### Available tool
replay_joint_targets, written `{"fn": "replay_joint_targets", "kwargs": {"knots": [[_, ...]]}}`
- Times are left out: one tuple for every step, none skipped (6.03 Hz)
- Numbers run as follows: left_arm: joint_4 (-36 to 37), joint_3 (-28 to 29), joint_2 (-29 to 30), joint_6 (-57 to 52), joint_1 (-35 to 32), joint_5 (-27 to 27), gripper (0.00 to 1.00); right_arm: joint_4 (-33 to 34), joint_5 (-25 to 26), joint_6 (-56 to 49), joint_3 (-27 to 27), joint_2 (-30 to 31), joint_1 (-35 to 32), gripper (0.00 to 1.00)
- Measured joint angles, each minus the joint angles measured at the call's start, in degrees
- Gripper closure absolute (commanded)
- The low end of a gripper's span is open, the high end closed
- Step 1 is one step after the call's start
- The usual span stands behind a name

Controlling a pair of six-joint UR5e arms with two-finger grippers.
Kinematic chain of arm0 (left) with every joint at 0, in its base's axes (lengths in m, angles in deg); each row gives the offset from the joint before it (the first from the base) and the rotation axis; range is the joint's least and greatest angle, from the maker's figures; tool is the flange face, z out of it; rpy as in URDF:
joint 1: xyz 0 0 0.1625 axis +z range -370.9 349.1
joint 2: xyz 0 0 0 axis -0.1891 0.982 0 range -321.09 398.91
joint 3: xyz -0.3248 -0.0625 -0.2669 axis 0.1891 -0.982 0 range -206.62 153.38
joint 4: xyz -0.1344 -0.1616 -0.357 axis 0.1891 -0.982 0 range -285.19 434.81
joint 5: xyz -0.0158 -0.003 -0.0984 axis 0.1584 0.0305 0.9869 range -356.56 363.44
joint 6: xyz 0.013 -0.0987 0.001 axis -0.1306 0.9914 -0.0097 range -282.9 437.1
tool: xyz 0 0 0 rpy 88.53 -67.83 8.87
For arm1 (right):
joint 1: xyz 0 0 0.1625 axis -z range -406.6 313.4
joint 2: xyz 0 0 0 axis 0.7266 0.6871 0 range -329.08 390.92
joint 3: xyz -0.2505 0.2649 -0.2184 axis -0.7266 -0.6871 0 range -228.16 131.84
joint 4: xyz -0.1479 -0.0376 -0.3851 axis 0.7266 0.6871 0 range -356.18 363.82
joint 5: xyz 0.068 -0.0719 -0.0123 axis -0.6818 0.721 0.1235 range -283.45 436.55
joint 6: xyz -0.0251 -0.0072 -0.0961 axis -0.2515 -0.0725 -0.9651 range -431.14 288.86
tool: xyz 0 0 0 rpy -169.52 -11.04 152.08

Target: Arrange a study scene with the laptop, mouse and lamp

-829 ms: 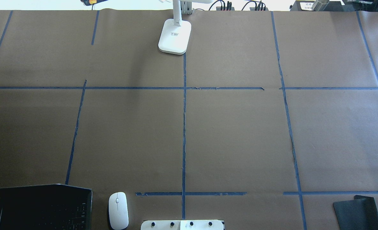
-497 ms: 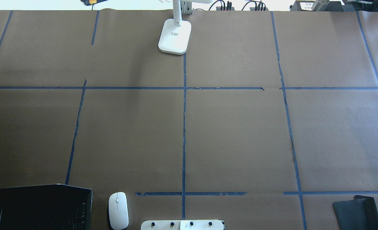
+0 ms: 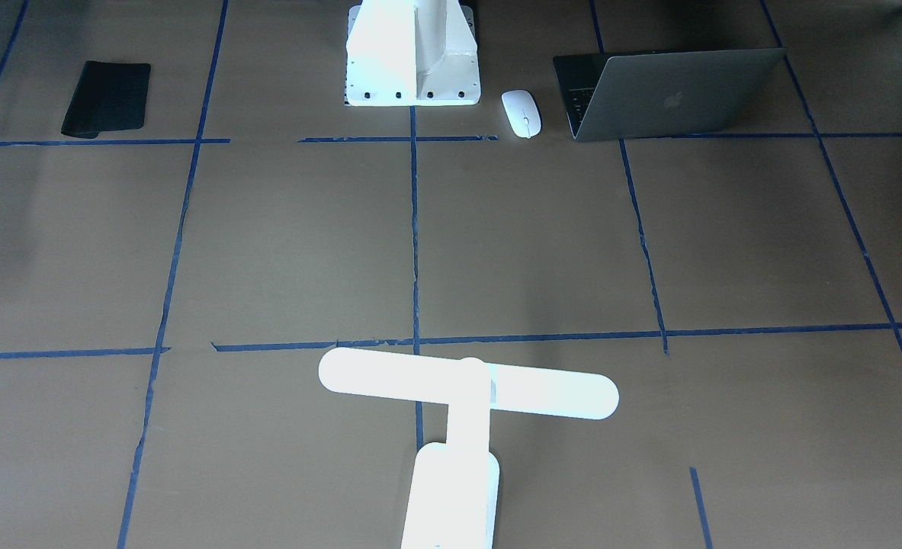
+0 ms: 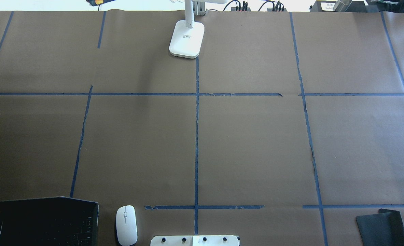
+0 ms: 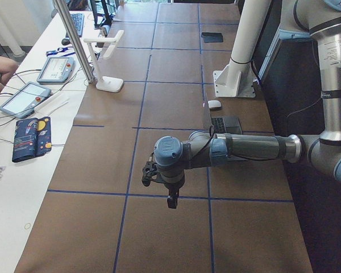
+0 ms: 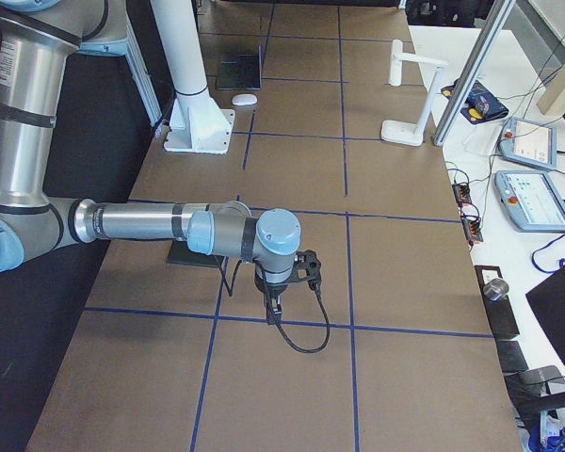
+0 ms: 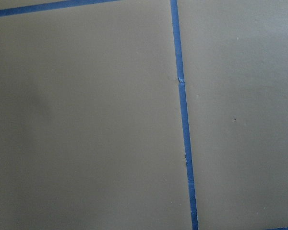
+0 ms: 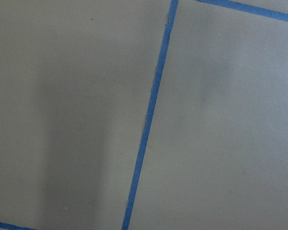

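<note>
White mouse (image 5: 215,104), well apart from left end effector (image 5: 171,200)

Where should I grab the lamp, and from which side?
Probably by the stem. The lamp stands upright, and the stem is its only narrow part: the base is broad and flat, and the bar head spans across above, blocking a straight-down approach. Come in level from the robot's side, jaws closing across the stem.

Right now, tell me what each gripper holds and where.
Nothing: laptop, mouse and lamp sit on the table, away from the left gripper and right gripper.
</note>
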Motion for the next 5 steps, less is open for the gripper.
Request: {"fn": "replay_joint_targets", "kwargs": {"knots": [[-0.85, -0.15, 1.98, 0.09, 0.09, 0.10, 0.00, 0.00, 0.00, 0.00, 0.02, 0.00, 0.02, 0.00], [-2.27, -0.10, 4.44, 0.10, 0.17, 0.25, 0.00, 0.00, 0.00, 0.00, 0.02, 0.00, 0.02, 0.00], [-3.23, -0.24, 5.93, 0.03, 0.20, 0.42, 0.00, 0.00, 0.00, 0.00, 0.03, -0.02, 0.02, 0.00], [-4.96, -0.42, 6.42, -0.24, 0.42, 0.77, 0.00, 0.00, 0.00, 0.00, 0.03, -0.06, 0.01, 0.00], [-9.34, -0.56, 6.20, -0.21, 2.30, 2.89, 0.00, 0.00, 0.00, 0.00, 0.03, -0.08, -0.01, 0.00]]}}
